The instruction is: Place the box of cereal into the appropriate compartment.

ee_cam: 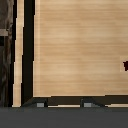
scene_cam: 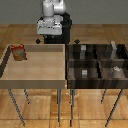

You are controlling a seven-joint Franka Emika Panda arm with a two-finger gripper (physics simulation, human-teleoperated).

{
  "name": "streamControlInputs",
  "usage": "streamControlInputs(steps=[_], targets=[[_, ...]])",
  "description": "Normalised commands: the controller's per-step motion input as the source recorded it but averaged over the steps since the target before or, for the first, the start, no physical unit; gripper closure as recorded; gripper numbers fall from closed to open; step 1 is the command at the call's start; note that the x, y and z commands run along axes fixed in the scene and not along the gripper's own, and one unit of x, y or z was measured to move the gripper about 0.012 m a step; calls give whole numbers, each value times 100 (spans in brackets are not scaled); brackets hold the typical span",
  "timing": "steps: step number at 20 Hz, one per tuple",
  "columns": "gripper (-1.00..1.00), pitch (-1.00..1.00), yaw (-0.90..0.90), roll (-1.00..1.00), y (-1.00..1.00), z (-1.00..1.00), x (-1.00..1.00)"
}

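While we read the exterior view from its left, we meet first the cereal box [scene_cam: 19, 52], a small red-orange carton with a paler picture on its front. It stands a little tilted in the far corner of the tray [scene_cam: 35, 80], at the exterior view's left, close to the tray's walls. We see nothing else on the tray's pale wood floor. In the wrist view only a dark red sliver of the cereal box [ee_cam: 125, 66] shows, cut by the frame edge, over the tray's floor [ee_cam: 70, 50].

Further right, behind the tray's far edge, we see the arm with its gripper [scene_cam: 49, 34] held above the table, well apart from the carton. We find its fingers [ee_cam: 40, 103] apart, their tips showing as two grey pads with bare wood between them, and they hold nothing.

Rightmost is the bin [scene_cam: 70, 70] with dark brown walls and four cells. Its far right cell [scene_cam: 107, 52] holds a tall pale grey block [scene_cam: 114, 49]. Smaller grey blocks sit in the other cells.
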Motion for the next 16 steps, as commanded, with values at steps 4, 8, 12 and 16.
streamControlInputs(steps=[4, 8, 12, 16], targets=[[-100, 0, 0, 0, -25, 0, 0], [-100, 0, 0, 0, -100, 0, 0], [-100, 0, 0, 0, -100, 0, 0], [-100, 0, 0, 0, -100, 0, 0]])
